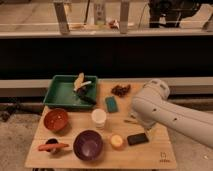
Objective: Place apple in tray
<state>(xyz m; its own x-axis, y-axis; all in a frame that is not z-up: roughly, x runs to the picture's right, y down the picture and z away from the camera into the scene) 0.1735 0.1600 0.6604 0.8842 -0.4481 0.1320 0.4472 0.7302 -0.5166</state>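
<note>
Pincer: it hangs at the low end of my arm, over the right half of the desk, about at; the white link covers most of it, and I cannot tell whether it is open or closed.
Apple: the apple sits on the desk near the front edge, between the purple bowl and a flat black block. It is just beside the block and apart from both.
Apple from pincer: toward the front edge and a little to picture left, near at hand; I judge a short reach down and forward.
Axis: it is round, so I need no particular wrist angle.
Crowding: the block is the closest neighbour on my side, so I judge that flank the tight one.
Tray: the tray lies at the far left corner, with a yellowish item and a dark one in its right half.
Carry line: from apple to tray runs diagonally back and left, past the white cup.
</note>
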